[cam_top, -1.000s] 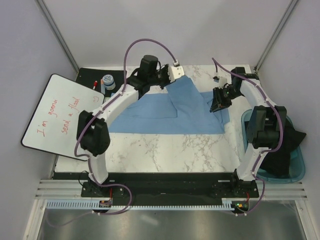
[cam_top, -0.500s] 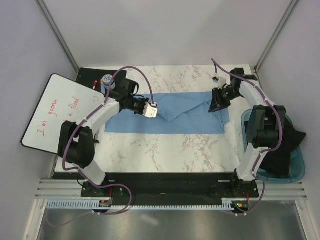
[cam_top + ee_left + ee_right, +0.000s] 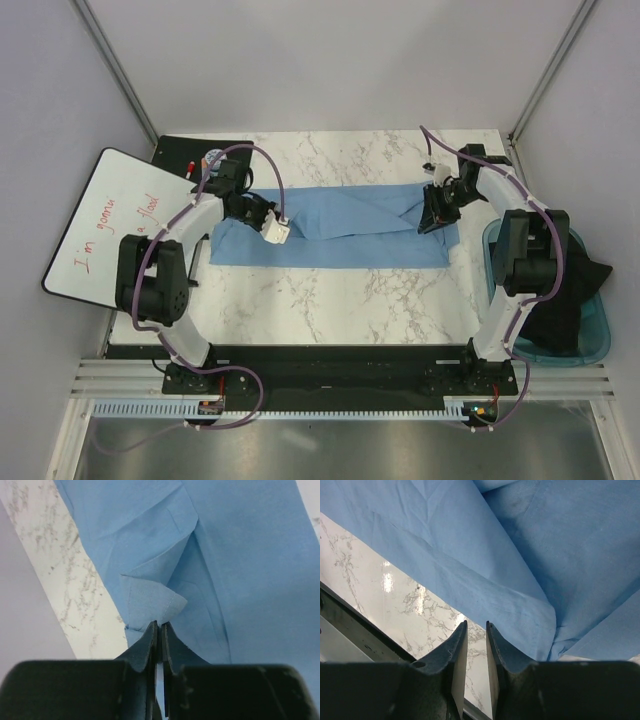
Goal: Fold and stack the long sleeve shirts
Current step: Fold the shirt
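Observation:
One light-blue long sleeve shirt (image 3: 350, 235) lies as a wide folded strip across the far half of the marble table. My left gripper (image 3: 265, 222) is over the shirt's left end. In the left wrist view the left gripper (image 3: 160, 625) is shut on a folded corner of the shirt (image 3: 250, 555). My right gripper (image 3: 432, 214) is low at the shirt's right end. In the right wrist view the right gripper (image 3: 475, 624) has its jaws a little apart with only marble between them, just beside the shirt's edge (image 3: 520, 540). No other shirt shows on the table.
A whiteboard (image 3: 110, 220) with red writing leans at the left edge. A small bottle (image 3: 213, 158) and a red marker (image 3: 190, 166) sit on a black mat at the far left. A blue bin (image 3: 600, 340) holding dark cloth stands at the right.
My left gripper swung from the far centre toward the near left, pulling the shirt's raised part over itself; the shirt now lies as a narrower strip. The right arm has barely moved.

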Robot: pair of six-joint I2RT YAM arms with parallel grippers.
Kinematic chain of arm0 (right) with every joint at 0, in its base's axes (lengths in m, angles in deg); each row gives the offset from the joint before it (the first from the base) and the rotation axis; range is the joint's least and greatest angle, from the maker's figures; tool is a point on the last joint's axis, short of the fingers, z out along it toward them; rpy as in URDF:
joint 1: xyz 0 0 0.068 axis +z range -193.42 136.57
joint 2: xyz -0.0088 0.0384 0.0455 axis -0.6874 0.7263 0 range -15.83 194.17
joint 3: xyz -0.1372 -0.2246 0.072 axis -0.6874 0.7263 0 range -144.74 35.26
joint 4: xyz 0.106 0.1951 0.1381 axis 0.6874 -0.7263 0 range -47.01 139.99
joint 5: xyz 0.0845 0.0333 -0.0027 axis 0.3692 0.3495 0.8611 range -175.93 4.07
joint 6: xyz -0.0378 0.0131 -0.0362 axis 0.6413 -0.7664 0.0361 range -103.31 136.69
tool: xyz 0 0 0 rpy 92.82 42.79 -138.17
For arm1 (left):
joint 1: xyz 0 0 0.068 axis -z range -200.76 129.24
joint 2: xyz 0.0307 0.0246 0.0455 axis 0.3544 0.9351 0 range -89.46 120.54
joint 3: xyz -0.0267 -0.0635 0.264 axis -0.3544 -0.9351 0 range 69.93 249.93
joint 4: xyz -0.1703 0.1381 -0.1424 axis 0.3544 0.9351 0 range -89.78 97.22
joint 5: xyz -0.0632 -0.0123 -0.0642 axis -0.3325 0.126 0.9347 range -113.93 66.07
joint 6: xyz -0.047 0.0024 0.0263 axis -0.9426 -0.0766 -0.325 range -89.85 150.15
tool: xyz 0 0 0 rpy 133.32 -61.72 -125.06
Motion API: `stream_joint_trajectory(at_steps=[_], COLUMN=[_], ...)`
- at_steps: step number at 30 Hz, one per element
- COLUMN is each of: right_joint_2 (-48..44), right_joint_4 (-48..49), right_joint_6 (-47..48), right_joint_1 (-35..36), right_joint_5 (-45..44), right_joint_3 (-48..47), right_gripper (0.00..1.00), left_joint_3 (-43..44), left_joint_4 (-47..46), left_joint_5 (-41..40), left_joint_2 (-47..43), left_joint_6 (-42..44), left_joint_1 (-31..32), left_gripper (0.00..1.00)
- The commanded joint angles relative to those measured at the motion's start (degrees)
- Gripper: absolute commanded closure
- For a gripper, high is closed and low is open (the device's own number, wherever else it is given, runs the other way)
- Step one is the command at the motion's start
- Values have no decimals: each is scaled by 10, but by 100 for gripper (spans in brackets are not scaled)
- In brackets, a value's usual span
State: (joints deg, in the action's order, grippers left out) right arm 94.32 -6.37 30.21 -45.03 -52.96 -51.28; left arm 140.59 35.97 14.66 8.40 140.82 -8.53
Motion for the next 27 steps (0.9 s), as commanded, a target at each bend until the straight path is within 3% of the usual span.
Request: stream_joint_trajectory(at_steps=[1, 2, 4, 6, 13, 18, 27], right_joint_2=[-17, -19, -21, -25, -44, -43, -22], right_joint_4=[3, 2, -2, -7, -11, 7, 33], right_joint_6=[14, 15, 18, 21, 29, 13, -7], right_joint_1=[-1, -1, 0, 0, 5, 35, 68], right_joint_5=[-1, -2, -4, -5, -14, -29, -49], right_joint_3=[4, 4, 1, -1, 4, 10, 23], right_gripper=[71, 71, 71, 71, 70, 71, 71], left_joint_3=[-19, -24, -28, -26, -1, -14, -35], left_joint_4=[7, 7, 7, 8, 23, 24, 22], left_joint_5=[-18, -25, -33, -31, -19, 17, -32], left_joint_2=[-2, 0, -1, -9, -27, -43, -13], left_joint_6=[226, 239, 246, 238, 178, 140, 96], left_joint_1=[-26, -31, -44, -54, -114, -113, -77], left_gripper=[86, 83, 62, 51, 50, 44, 37])
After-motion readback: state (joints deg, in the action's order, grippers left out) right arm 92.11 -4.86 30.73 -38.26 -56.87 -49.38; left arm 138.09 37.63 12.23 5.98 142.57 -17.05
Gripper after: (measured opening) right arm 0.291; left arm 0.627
